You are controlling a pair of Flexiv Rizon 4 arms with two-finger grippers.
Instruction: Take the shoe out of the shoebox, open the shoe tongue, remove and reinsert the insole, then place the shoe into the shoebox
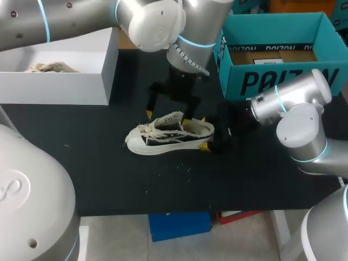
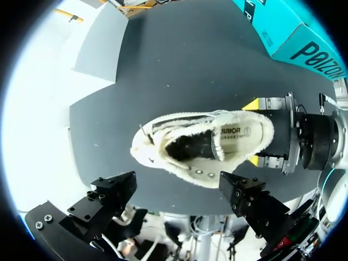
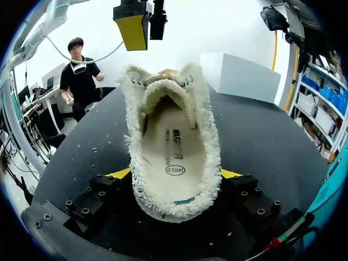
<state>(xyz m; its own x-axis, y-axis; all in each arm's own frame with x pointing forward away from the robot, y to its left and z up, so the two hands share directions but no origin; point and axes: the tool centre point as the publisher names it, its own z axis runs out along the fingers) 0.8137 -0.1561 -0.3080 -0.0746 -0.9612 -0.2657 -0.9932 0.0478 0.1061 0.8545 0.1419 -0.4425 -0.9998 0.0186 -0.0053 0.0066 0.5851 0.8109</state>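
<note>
Right claw [image 3: 174, 175] clenches the cream fleece-lined sneaker [image 1: 169, 136] by its heel; left claw [image 1: 173, 109], released above, could snag fleece, tugging it loose.

Shoebox [image 1: 283, 81] outer wall: large dark lettering on teal, facing the table's middle; box at the table's far right corner.
Shoebox inner wall: dark band of small pale lettering.
Insole [image 3: 175, 147], inside shoe [image 1: 169, 136]: dark word line at mid-length; oval stamp with digits at the heel.

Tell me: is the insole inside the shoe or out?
Inside. The insole lies flat within the shoe, visible through its opening.
</note>
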